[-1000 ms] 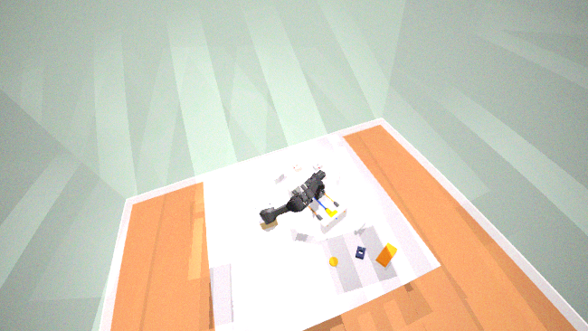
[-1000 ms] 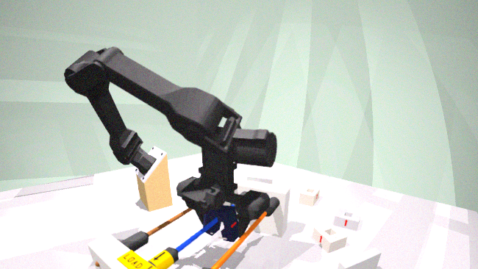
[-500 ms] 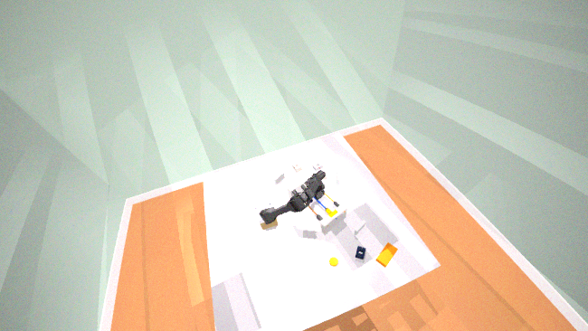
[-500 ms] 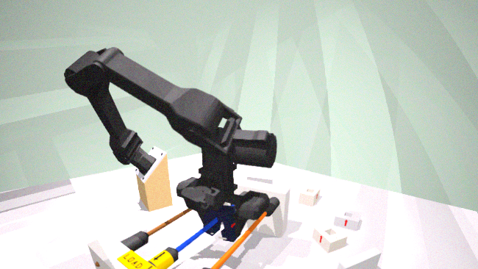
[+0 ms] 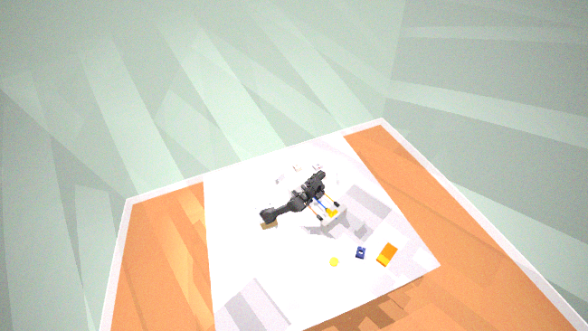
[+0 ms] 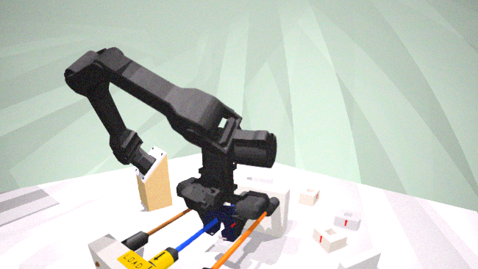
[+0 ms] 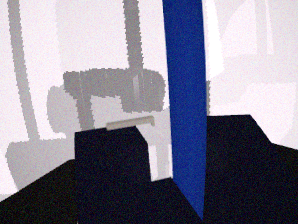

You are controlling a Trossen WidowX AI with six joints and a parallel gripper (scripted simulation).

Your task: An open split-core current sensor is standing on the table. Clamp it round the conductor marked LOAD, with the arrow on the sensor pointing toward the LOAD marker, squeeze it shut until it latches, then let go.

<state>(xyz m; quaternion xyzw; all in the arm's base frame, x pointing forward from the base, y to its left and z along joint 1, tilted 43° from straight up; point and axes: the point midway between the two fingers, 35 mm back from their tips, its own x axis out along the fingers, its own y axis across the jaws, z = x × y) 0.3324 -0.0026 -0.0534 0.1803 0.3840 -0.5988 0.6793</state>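
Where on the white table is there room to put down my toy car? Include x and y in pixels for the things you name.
Maybe between the yellow disc (image 5: pixel 334 261) and the tan block (image 5: pixel 269 224) (image 6: pixel 159 187); that patch looks bare from the top. It's crowded around the blue cable (image 5: pixel 320 204) (image 6: pixel 196 235) (image 7: pixel 187 90), where the end effector (image 6: pixel 223 229) holds the dark blue sensor (image 6: pixel 229 224).

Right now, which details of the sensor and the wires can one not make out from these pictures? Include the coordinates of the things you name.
- Latch of the sensor (image 6: pixel 229 225): exterior view, too dark and small, partly behind the jaws (image 6: pixel 224 229).
- Near end of the orange wire (image 6: pixel 240 240): exterior view, cut off by the bottom edge.
- Arrow on the sensor: wrist view, not visible on the dark shapes.
- Far end of the blue wire (image 6: pixel 196 234) (image 7: pixel 186 90): exterior view, behind the jaws.
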